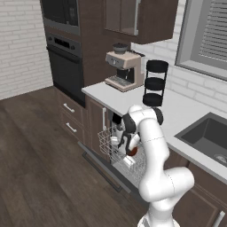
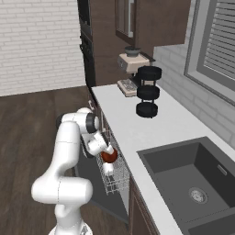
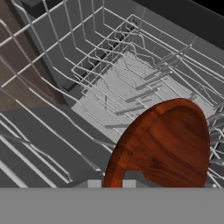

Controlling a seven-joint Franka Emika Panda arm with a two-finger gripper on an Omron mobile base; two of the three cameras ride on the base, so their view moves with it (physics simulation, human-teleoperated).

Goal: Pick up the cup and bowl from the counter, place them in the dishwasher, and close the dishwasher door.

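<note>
My gripper point(image 1: 128, 150) is shut on the rim of the dark red-brown bowl point(image 1: 132, 152) and holds it on edge just above the white wire rack point(image 1: 106, 141) of the open dishwasher. From the right base the bowl point(image 2: 109, 157) hangs over the pulled-out rack point(image 2: 117, 180). In the hand view the bowl point(image 3: 170, 148) stands tilted at lower right before the rack's tines point(image 3: 131, 87), the gripper point(image 3: 111, 184) at its rim. The dishwasher door point(image 1: 99, 166) lies folded down. A small white thing point(image 2: 108, 170) sits just below the bowl; I cannot tell if it is the cup.
The pale counter point(image 1: 177, 111) carries a coffee machine point(image 1: 124, 71) and a black three-tier stand point(image 1: 155, 84). A dark sink point(image 2: 183, 170) is set in to the right. The black wall oven point(image 1: 66, 66) stands at the left, with wooden floor point(image 1: 40, 155) before it.
</note>
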